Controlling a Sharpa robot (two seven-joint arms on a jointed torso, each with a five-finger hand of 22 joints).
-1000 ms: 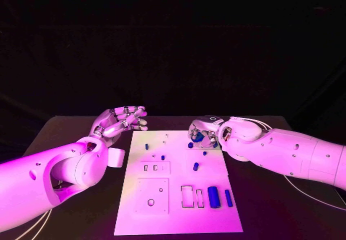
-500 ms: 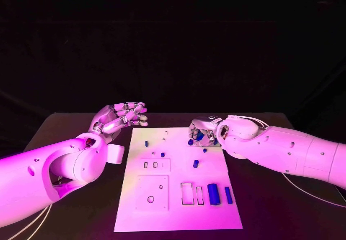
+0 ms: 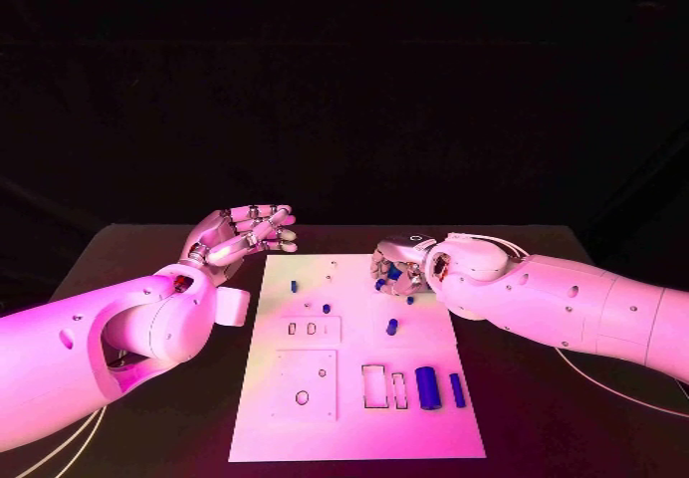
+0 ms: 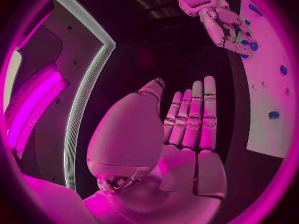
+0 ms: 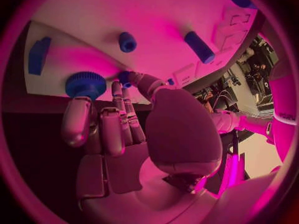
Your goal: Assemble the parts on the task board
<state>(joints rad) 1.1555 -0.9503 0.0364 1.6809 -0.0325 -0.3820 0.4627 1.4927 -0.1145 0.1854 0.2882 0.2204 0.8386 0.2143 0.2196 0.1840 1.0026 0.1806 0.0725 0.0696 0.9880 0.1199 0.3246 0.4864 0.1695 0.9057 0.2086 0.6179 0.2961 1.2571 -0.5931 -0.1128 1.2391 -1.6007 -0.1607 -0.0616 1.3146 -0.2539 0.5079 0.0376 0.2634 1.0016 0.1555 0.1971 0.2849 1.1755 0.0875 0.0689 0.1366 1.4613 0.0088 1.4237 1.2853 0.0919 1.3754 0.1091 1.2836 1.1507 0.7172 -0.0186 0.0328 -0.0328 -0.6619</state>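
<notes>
My right hand has its fingers at a small, stiff blue knob with a ridged rim. It looks light. My left hand hovers open-fingered, holding nothing.

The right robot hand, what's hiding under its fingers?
Under the silver right robot hand, a round ridged blue knob sits on the white task board at the fingertips, with a smaller blue piece beside it. Whatever lies under the palm is covered.
</notes>
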